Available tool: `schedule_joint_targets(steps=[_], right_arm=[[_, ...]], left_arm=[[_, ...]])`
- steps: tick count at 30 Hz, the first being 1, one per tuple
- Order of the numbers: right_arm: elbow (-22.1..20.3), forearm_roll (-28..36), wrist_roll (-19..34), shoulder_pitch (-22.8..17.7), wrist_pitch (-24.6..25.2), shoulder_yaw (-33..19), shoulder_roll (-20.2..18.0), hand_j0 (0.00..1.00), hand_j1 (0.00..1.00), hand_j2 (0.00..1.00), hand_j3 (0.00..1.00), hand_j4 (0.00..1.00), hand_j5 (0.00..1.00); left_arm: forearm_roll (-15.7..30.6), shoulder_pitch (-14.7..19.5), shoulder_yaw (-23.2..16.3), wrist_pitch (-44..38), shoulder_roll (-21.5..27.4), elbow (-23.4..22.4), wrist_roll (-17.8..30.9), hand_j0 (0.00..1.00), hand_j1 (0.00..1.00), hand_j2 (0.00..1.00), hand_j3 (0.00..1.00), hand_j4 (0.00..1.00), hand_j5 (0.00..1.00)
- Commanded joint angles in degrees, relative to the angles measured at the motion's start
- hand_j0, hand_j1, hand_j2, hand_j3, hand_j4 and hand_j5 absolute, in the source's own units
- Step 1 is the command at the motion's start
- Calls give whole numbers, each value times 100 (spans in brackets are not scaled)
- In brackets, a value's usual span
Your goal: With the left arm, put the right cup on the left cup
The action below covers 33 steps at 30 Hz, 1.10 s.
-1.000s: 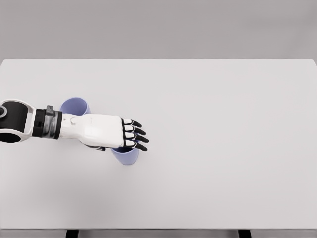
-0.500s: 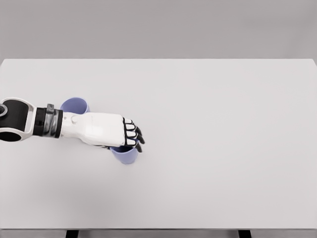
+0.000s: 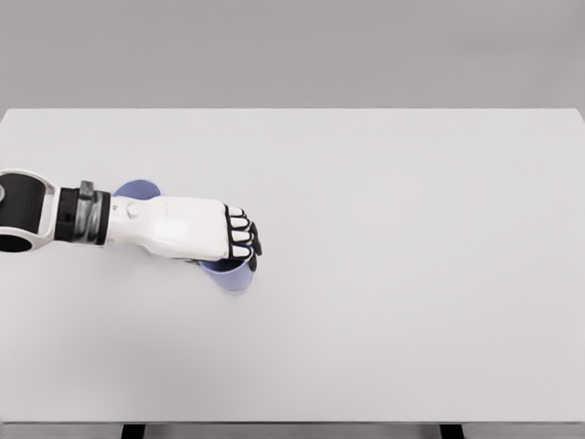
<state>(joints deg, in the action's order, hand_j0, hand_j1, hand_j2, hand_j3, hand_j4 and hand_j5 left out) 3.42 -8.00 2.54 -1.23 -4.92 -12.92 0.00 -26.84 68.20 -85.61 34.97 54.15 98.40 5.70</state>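
Left hand closed over the right cup on the white table.

The left hand [image 3: 206, 233] reaches in from the left edge, palm down, with its black-tipped fingers [image 3: 243, 240] curled down over the rim of the right cup [image 3: 232, 274], so it looks to be gripping it from above. Only the lower front of that pale purple cup shows beneath the knuckles; whether its base touches the table [image 3: 393, 256] I cannot tell. The left cup [image 3: 133, 190], the same purple, stands just behind the wrist, mostly hidden by the forearm, with only an arc of its rim peeking out. The two cups sit near each other but apart.
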Motion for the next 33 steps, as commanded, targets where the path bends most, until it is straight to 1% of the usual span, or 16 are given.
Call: schedule_joint_targets(steps=[1,10,12,15,19,25,33], right_arm=[[0,0,1,0,0,0,0,100,100,100,100,100,100],[0,0,1,0,0,0,0,100,100,100,100,100,100],[0,0,1,0,0,0,0,100,100,100,100,100,100],[0,0,1,0,0,0,0,100,100,100,100,100,100],[0,0,1,0,0,0,0,100,100,100,100,100,100],[0,0,1,0,0,0,0,100,100,100,100,100,100],[0,0,1,0,0,0,0,100,100,100,100,100,100]], left_arm=[[56,0,9,3,61,57,-7,42,42,42,42,42,42],[91,202,18,3,166,57,-16,42,42,42,42,42,42],[153,325,18,3,175,57,-16,42,42,42,42,42,42],[205,395,44,3,272,57,-16,42,42,42,42,42,42],[241,483,62,3,272,57,-16,42,42,42,42,42,42],[311,729,62,3,351,57,-16,42,42,42,42,42,42],[337,931,62,3,448,65,-16,42,42,42,42,42,42]])
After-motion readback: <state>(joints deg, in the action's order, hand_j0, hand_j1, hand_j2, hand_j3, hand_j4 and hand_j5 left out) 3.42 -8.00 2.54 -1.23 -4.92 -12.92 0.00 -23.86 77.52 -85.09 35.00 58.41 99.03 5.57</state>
